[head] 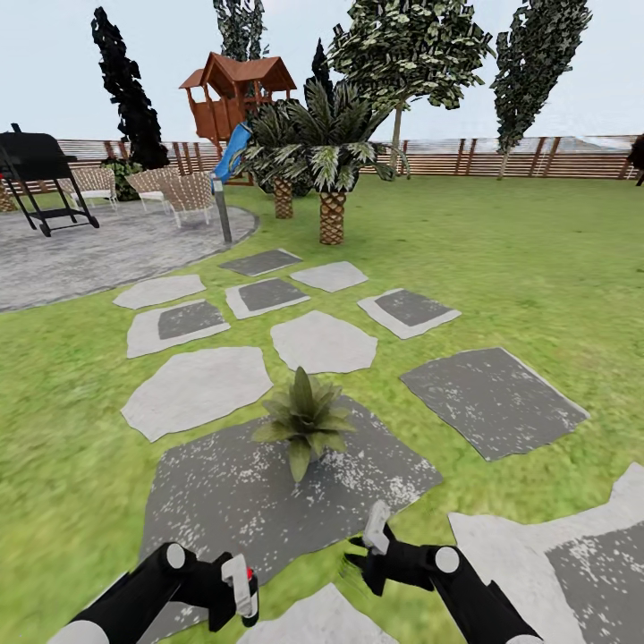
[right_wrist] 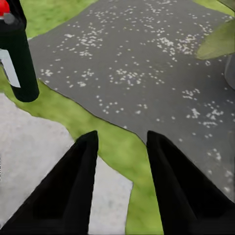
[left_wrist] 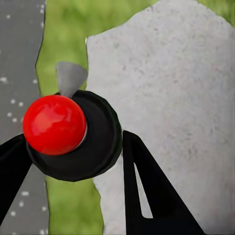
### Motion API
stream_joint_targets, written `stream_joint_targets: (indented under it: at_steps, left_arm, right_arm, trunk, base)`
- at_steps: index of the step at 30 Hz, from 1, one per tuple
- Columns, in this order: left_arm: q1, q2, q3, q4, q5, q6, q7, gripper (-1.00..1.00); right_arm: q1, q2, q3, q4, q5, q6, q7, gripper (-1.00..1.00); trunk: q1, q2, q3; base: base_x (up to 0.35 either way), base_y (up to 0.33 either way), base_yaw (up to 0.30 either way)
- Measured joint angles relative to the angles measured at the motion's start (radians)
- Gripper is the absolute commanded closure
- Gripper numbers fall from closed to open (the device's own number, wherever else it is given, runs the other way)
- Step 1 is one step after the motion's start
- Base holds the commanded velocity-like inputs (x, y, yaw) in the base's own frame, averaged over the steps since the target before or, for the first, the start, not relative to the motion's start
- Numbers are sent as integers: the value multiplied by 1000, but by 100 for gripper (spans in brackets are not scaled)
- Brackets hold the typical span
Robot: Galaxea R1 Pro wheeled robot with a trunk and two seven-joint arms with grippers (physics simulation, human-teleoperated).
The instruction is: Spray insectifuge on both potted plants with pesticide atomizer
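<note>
The pesticide atomizer point(head: 243, 592) is a small dark bottle with a red top, held low at the front left by my left gripper point(head: 234, 597), which is shut on it. In the left wrist view the red top point(left_wrist: 54, 125) sits between the black fingers point(left_wrist: 147, 191), above grass and a pale stone. One potted plant point(head: 304, 419), a rosette of pointed green leaves, stands on a dark speckled stepping stone point(head: 224, 492) just ahead of both arms. My right gripper point(head: 371, 544) is open, with nothing between its fingers point(right_wrist: 78, 186). The right wrist view has the atomizer point(right_wrist: 17, 58) and the plant's grey pot point(right_wrist: 230, 71). The second potted plant is out of view.
Grey stepping stones point(head: 322, 342) lead across the lawn toward palms point(head: 331, 179). A grey bollard post point(head: 221, 210) stands at the edge of the round patio point(head: 89, 250), which holds a black grill point(head: 40, 179) and chairs. A brown slatted fence point(head: 501, 156) closes the back.
</note>
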Motion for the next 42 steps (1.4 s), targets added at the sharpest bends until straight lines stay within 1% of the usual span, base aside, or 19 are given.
stream_joint_targets:
  at_steps: [3, 5, 7, 10, 11, 13, 14, 15, 18, 21, 23, 26, 27, 28, 29, 32, 34, 38, 42]
  left_arm:
    - [1, -5, 0, -1, 0, 0, -1, 100]
    - [1, -14, 0, -1, -1, 0, -1, 100]
    - [0, -26, -1, -2, -1, 0, 0, 100]
    - [1, -48, -7, -3, -2, 0, 1, 100]
    - [0, -53, -16, -4, -3, 0, 1, 100]
    - [-1, -63, -57, -7, -3, 2, -1, 100]
    - [-1, -64, -62, -8, -4, 3, -1, 100]
    - [-1, -66, -71, -10, -4, 9, -2, 100]
    - [-1, -68, -80, -12, -5, 34, -2, 100]
    - [-1, -68, -82, -13, -5, 43, -2, 100]
    - [-1, -69, -82, -13, -4, 45, -2, 100]
    - [-1, -82, -83, -14, -8, 46, -2, 100]
    - [-1, -85, -83, -14, -15, 46, -2, 100]
    - [-1, -90, -83, -14, -31, 47, -2, 100]
    - [-1, -102, -82, -13, -56, 46, -2, 100]
    - [-1, -110, -81, -12, -80, 47, -3, 100]
    - [-1, -111, -80, -12, -84, 46, -4, 100]
    - [-2, -111, -77, -12, -80, 45, -8, 100]
    - [-2, -112, -73, -12, -77, 38, -35, 100]
  right_arm:
    - [0, 0, 61, 0, 0, 0, 0, 100]
    - [0, 1, 79, 0, 0, 0, 0, 100]
    - [0, 2, 87, 1, -1, 0, 0, 100]
    - [0, 11, 92, 3, -2, 0, 0, 100]
    - [0, 18, 92, 5, -2, 0, 0, 100]
    - [0, 33, 94, 7, -2, -1, 0, 100]
    - [0, 36, 94, 7, -2, -1, 0, 100]
    - [0, 44, 94, 7, -2, -1, 0, 100]
    - [0, 56, 94, 7, -2, -1, 14, 100]
    - [0, 63, 94, 3, -1, -1, 70, 100]
    - [0, 65, 94, 2, 0, 0, 87, 100]
    - [0, 66, 94, 1, -1, -1, 97, 100]
    - [0, 67, 94, 1, -1, -1, 98, 100]
    - [0, 72, 94, 1, -1, 0, 99, 100]
    - [0, 79, 94, 1, 0, 0, 99, 100]
    - [0, 83, 94, 1, 0, 0, 100, 100]
    - [0, 84, 94, 2, 1, 0, 100, 100]
    - [0, 84, 94, 3, 1, 0, 100, 100]
    - [0, 84, 93, 3, 1, 0, 100, 100]
  trunk:
    - [0, 0, 0]
    - [0, 0, 0]
    - [0, 0, 0]
    - [0, 0, 0]
    - [0, 0, 0]
    - [0, 0, 0]
    - [0, 0, 0]
    - [0, 0, 0]
    - [0, 0, 0]
    - [0, 0, 0]
    - [0, 0, 0]
    - [0, 0, 0]
    - [0, 0, 0]
    - [0, 0, 0]
    - [0, 0, 0]
    - [0, 0, 0]
    - [0, 0, 0]
    - [0, 0, 0]
    - [0, 0, 0]
  base:
    - [0, 0, 0]
    - [0, 0, 0]
    - [0, 0, 0]
    - [0, 0, 0]
    - [0, 0, 0]
    - [0, 0, 0]
    - [0, 0, 0]
    - [0, 0, 0]
    - [0, 0, 0]
    - [0, 0, 0]
    - [0, 0, 0]
    - [0, 0, 0]
    - [0, 0, 0]
    - [0, 0, 0]
    - [0, 0, 0]
    - [0, 0, 0]
    - [0, 0, 0]
    - [0, 0, 0]
    - [0, 0, 0]
